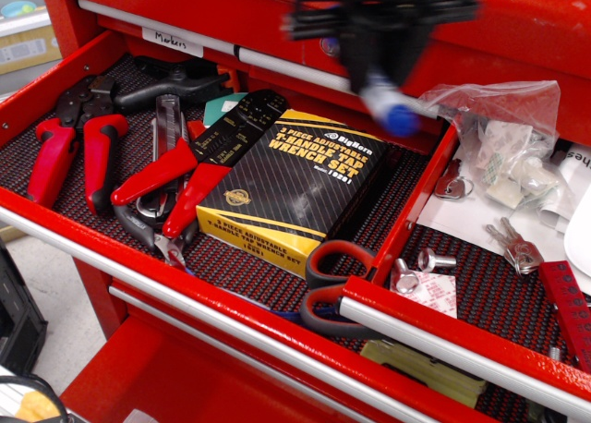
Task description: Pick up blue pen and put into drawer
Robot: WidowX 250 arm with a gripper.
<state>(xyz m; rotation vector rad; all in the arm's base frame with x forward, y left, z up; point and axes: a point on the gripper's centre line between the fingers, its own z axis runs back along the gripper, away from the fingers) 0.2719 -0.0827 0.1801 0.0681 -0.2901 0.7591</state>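
Note:
My gripper (380,67) is a motion-blurred dark shape at the top centre, above the back of the open red drawer (185,257). It is shut on the blue pen (391,107), which hangs tilted from it, its blue end pointing down and right. The pen is in the air, just left of the divider between the left and right drawers. The gripper's fingers are too blurred to make out singly.
The left drawer holds red-handled pliers (166,178), crimpers (69,151), a black and yellow wrench set box (291,187) and scissors (328,280). The right drawer (443,326) holds keys (517,247), a plastic bag (503,137), bolts and paper.

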